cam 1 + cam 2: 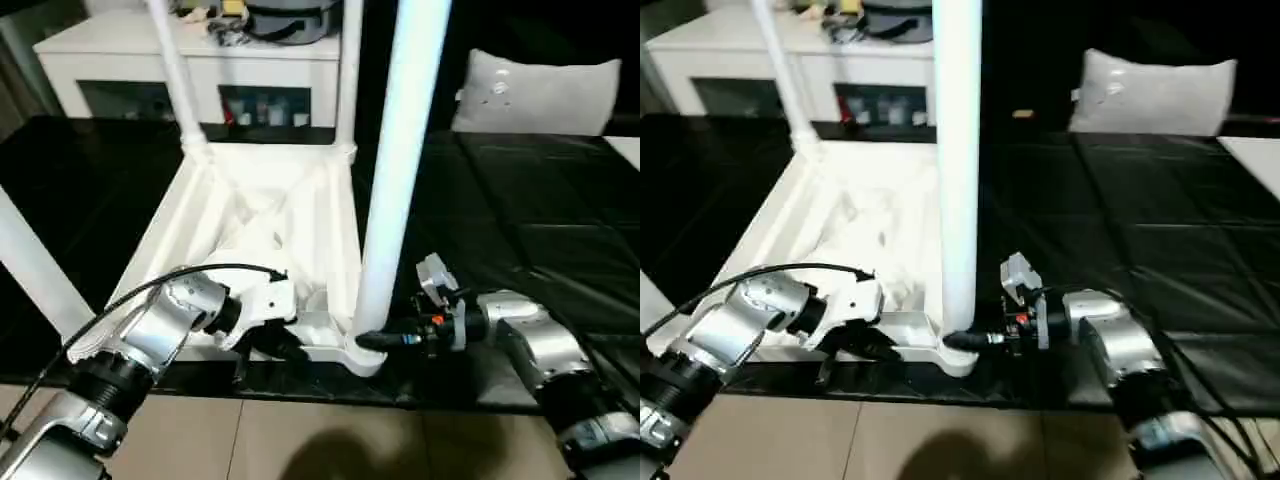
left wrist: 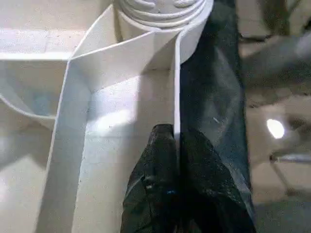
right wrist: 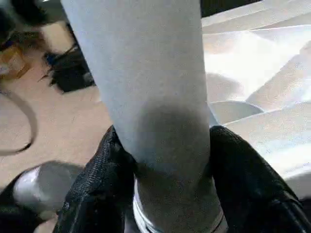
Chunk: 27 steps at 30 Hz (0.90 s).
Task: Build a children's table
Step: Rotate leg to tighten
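Table top: your small white plastic table top [image 1: 262,215] lies upside down on the black padded mat [image 1: 520,210], ribbed underside facing up, its near edge close to the mat's front border.
Near right leg: a long round white plastic leg [image 1: 400,170] stands upright in the near right corner socket [image 1: 362,352].
Other legs: you have two more white legs upright at the far corners, one at far left [image 1: 178,75] and one at far right [image 1: 348,75]; a fourth white leg [image 1: 35,265] rises at the near left edge of the head view.
Left gripper: your left gripper [image 2: 176,160] sits at the near rim of the table top [image 2: 177,92]. Its jaws are clenched on that thin rim wall, one black finger [image 2: 155,184] inside it and the other outside.
Right gripper: your right gripper [image 1: 385,341] reaches in level from the right at the foot of the near right leg. In the right wrist view its jaws grasp that leg [image 3: 146,87] just above the socket, a black finger [image 3: 104,179] pressed to each side.
Background: a low white cabinet with glass doors [image 1: 190,70] stands behind the mat; a grey cushion [image 1: 535,90] lies at far right.
Floor: beige tiles [image 1: 330,440] run along the front of the mat.
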Motion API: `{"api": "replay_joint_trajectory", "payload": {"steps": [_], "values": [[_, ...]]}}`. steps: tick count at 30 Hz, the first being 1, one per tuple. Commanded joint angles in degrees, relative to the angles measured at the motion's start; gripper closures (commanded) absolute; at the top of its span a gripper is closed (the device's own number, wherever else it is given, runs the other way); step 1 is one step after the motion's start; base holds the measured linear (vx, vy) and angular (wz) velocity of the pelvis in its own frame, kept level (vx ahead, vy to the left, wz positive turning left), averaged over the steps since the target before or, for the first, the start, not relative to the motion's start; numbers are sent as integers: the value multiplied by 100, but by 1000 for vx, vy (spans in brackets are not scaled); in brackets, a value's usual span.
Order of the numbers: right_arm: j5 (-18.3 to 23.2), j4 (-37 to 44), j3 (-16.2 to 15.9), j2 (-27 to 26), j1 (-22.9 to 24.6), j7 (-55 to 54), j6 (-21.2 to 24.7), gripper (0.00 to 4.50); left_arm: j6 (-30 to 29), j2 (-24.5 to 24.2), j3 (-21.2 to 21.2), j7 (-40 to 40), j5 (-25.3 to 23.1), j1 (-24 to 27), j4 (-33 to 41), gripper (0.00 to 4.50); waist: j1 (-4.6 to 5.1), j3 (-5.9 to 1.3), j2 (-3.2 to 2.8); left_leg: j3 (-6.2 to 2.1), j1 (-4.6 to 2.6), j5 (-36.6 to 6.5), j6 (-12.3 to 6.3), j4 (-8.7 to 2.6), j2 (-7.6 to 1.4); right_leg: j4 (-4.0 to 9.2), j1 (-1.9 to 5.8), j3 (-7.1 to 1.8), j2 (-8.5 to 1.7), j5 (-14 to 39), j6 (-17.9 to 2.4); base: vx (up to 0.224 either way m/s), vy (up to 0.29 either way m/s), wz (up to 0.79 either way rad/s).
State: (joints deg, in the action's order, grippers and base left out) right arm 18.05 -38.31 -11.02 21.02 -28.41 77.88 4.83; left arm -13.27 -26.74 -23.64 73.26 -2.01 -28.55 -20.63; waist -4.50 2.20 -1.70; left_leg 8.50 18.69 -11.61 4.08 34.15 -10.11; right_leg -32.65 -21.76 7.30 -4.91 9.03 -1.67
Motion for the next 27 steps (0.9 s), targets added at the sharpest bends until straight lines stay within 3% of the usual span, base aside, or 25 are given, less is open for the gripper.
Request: {"api": "replay_joint_trajectory", "payload": {"steps": [1, 2, 3, 4, 5, 6, 7, 8, 9, 10, 11, 12, 13, 14, 15, 16, 17, 18, 19, 20, 21, 22, 24, 25, 27], "values": [[-394, -755, 195, -64, -139, -1180, 44, 244, -106, 285, -166, 152, 300, 78, 423, 450, 119, -183, -39, -182, 12, -2853, -62, -458, -248, 696, 210, -17, -410, 3985, -94, 0, 0, 0], [-427, -823, 232, -121, -176, -1411, -8, 247, -176, 336, -126, 51, 298, 96, 441, 450, 145, -184, -112, -190, -23, -2966, -57, -456, -249, 729, 205, 23, -397, 3983, -44, 0, 0, 0], [-435, -963, 312, -217, -267, -1784, 19, 247, -306, 441, -53, -123, 319, 105, 454, 450, 198, -194, -129, -192, -53, -3061, -58, -451, -263, 743, 207, 53, -410, 3893, -48, 0, 0, 0], [-466, -1180, 457, -392, -428, -2526, 39, 250, -544, 652, 75, -476, 346, 106, 478, 450, 373, -144, -225, -273, 11, -3574, 1, -550, -394, 715, 335, 253, -386, 3624, -12, 0, 0, 0], [-475, -1250, 512, -448, -481, -2804, 58, 251, -637, 742, 125, -632, 345, 100, 478, 450, 433, -141, -257, -302, 64, -3843, 39, -624, -473, 596, 419, 275, -365, 3338, -29, 0, 0, 0], [-482, -1279, 538, -473, -504, -2943, 63, 251, -682, 788, 149, -716, 340, 96, 477, 450, 426, -135, -313, -420, 287, -4511, 154, -916, -693, -41, 650, 74, -347, 2491, -171, 0, 0, 0], [-538, -502, 636, -534, -58, -3309, 295, 251, -809, 929, 238, -965, 332, 65, 453, 450, 371, -107, -204, -378, 216, -4690, 166, -1020, -739, -276, 552, -228, -326, 1569, -319, 0, 0, 0], [-648, 862, 936, -755, 574, -4180, 929, 252, -1075, 1235, 445, -1540, 289, -22, 370, 450, 332, -70, -131, -265, 29, -4474, 180, -870, -517, 112, 322, -265, -345, 2347, -298, 64, -62, 17], [-665, 1044, 996, -801, 637, -4337, 1048, 253, -1120, 1287, 481, -1641, 279, -38, 354, 450, 290, -17, 66, -84, -271, -3614, 122, -456, -124, 748, -45, -143, -313, 3901, 136, 64, -62, 17], [-838, 1603, 1188, -1015, 779, -5003, 1358, 253, -1317, 1547, 652, -2172, 210, -117, 270, 450, 377, 50, 128, 124, -684, -2231, -21, 457, 317, 1304, -507, 292, -438, 6055, 555, 102, -66, 3], [-923, 1735, 1210, -1102, 787, -5194, 1382, 253, -1391, 1653, 716, -2368, 194, -148, 241, 450, 558, -111, -6, -83, 145, -1959, -95, 162, -49, 1212, 384, 994, -415, 5208, 1350, 99, 18, -48], [-1027, 1899, 1187, -1234, 778, -5366, 1354, 253, -1470, 1809, 796, -2635, 179, -191, 204, 450, 426, -153, -360, -300, 282, -2564, -90, -173, -393, 634, 700, 780, -467, 4175, 1039, 99, 18, -48], [-1030, 1951, 1146, -1316, 751, -5451, 1293, 253, -1509, 1891, 823, -2766, 164, -208, 202, 450, 280, -196, -383, -513, 541, -3857, 39, -754, -738, -531, 745, 21, -409, 1512, 56, 184, 131, -47], [-1006, 1969, 1117, -1358, 732, -5484, 1258, 253, -1527, 1929, 829, -2818, 156, -213, 208, 450, 220, -186, -445, -465, 179, -3983, -34, -870, -710, -546, 405, -206, -289, 972, 31, 156, 46, -5], [-967, 2035, 1069, -1416, 700, -5526, 1297, 253, -1497, 1949, 790, -2791, 151, -207, 232, 450, 298, -133, 62, -393, 26, -3360, 155, -392, -134, 272, 267, -223, -555, 3388, 239, 156, 46, -5], [-959, 2051, 1050, -1421, 694, -5548, 1313, 199, -1500, 1954, 780, -2782, 151, -202, 246, 450, 127, -132, 112, -136, 48, -1591, 22, 31, 119, 589, 105, -266, -768, 5132, 553, 68, -49, 6], [-952, 2065, 1031, -1425, 688, -5569, 1328, 199, -1502, 1959, 770, -2775, 152, -197, 259, 450, 127, -132, 112, -136, 48, -1591, 22, 31, 119, 589, 105, -266, -768, 5132, 553, 75, -26, -17], [-945, 2322, 943, -1431, 740, -5608, 1505, 186, -1521, 1916, 689, -2673, 129, -146, 361, 450, -44, -302, -13, -243, 395, -187, -162, -247, -26, 341, 398, -322, -651, 3644, 404, 75, -26, -17], [-926, 2500, 941, -1441, 790, -5637, 1625, 180, -1519, 1881, 661, -2635, 103, -120, 397, 450, -16, -290, 71, -235, 421, 78, -221, -263, -43, 275, 350, -318, -516, 2792, 322, 90, -42, -12], [-916, 2647, 956, -1458, 828, -5675, 1741, 180, -1503, 1864, 647, -2620, 84, -104, 413, 450, -66, -386, -62, -248, 325, 774, -278, -220, -84, 77, 283, -307, -394, 1035, -160, 78, -35, 6], [-891, 2896, 994, -1475, 887, -5727, 1925, 165, -1478, 1836, 628, -2597, 57, -80, 433, 450, -47, -395, -120, -263, 323, 1100, -316, -193, -104, 1, 278, -300, -367, 336, -389, 78, -35, 6], [-893, 2994, 1008, -1458, 907, -5729, 1975, 165, -1467, 1821, 618, -2581, 53, -69, 437, 450, -93, -419, -79, -245, 363, 1496, -485, -147, -71, -97, 322, -262, -328, -930, -782, 73, -14, 3], [-914, 3168, 980, -1368, 1003, -5605, 2014, 144, -1441, 1772, 545, -2571, 67, -58, 442, 450, -130, -418, -120, -221, 362, 1296, -635, -153, -90, -85, 322, -252, -359, -1075, -1056, 53, -3, 0], [-894, 3198, 963, -1328, 1036, -5556, 2013, 137, -1417, 1755, 526, -2565, 59, -55, 435, 450, -134, -405, -121, -212, 368, 1158, -673, -163, -102, -68, 325, -250, -368, -962, -1099, 0, 0, 0], [-858, 3239, 939, -1267, 1070, -5499, 2025, 119, -1386, 1734, 510, -2550, 47, -53, 427, 450, -157, -379, -137, -200, 343, 689, -678, -199, -149, 5, 328, -245, -394, -335, -1134, 0, 0, 0]]}}
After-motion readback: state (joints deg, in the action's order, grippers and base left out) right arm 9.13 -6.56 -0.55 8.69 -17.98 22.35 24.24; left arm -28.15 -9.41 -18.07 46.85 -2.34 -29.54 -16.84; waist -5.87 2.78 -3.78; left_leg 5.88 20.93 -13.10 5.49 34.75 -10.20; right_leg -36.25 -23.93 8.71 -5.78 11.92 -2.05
